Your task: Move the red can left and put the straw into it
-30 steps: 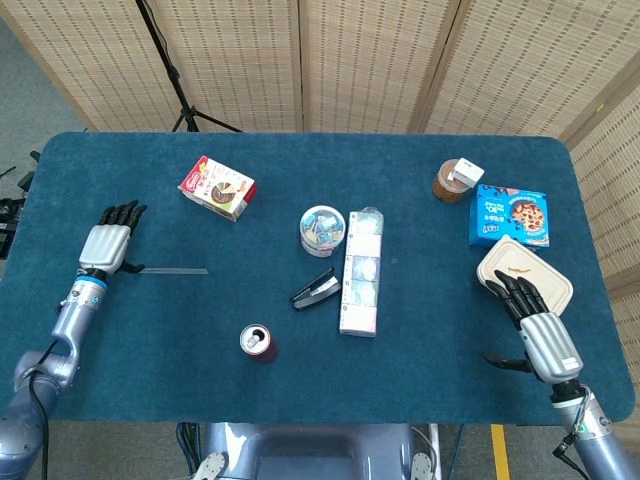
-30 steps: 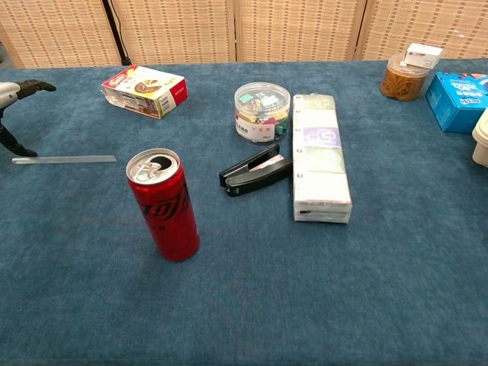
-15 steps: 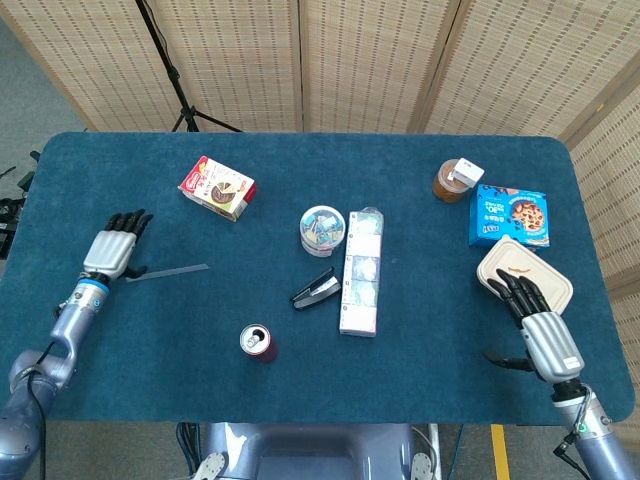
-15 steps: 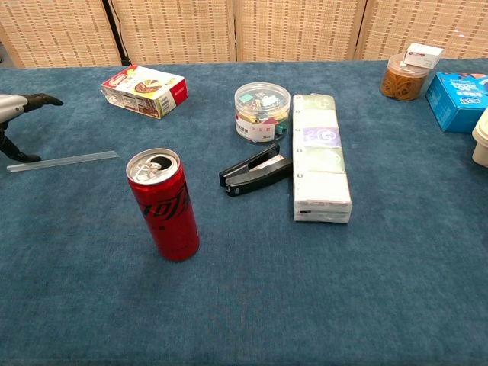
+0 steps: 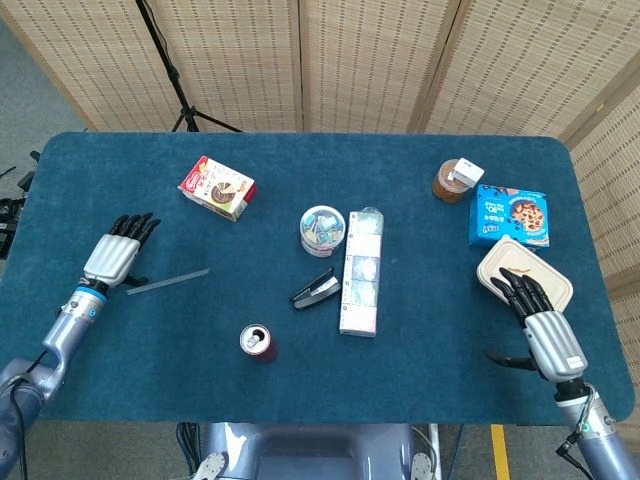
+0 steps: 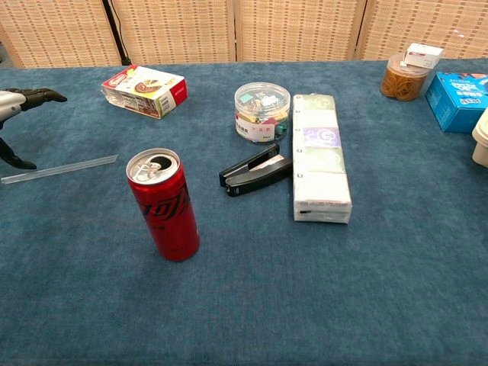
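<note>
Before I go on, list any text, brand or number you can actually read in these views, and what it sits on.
No text reads clearly enough to quote.
red can: black lettering down the side, too distorted to read.
red and white box: print too small.
blue cookie box: white wording, blurred.
tissue pack: faint printed panels, unreadable.
small white box on the brown jar: no legible print.

the desk (image 6: 396, 290) wears matt, napped blue cloth. the red can (image 6: 166, 207) is glossy metal, the straw (image 6: 59, 169) clear plastic, the stapler (image 6: 255, 171) shiny black, the screens (image 5: 360, 60) woven reed.
</note>
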`<action>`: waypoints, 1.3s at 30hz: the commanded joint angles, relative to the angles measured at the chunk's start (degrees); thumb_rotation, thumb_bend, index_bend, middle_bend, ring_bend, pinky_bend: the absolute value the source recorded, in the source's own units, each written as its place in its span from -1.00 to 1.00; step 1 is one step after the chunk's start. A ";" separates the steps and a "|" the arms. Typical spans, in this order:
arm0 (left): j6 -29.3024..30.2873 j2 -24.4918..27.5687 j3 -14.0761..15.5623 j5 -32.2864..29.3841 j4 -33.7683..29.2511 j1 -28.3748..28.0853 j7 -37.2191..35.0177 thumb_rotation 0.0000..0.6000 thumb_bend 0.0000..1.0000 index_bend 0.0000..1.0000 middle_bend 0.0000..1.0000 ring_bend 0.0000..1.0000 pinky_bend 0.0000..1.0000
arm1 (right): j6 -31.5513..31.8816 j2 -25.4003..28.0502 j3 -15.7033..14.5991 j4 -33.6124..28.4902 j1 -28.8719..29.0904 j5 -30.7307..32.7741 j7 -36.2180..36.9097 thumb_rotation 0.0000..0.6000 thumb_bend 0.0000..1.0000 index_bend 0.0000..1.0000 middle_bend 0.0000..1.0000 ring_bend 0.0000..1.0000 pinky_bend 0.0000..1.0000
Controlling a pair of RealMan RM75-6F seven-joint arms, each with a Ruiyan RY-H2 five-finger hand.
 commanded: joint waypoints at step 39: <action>-0.44 -3.55 -4.91 -2.31 -12.38 -8.34 9.52 1.00 -1.00 -1.00 -1.00 -1.00 -1.00 | 0.17 0.72 0.65 0.99 -0.34 0.97 2.26 1.00 -1.00 -1.00 -1.00 -1.00 -1.00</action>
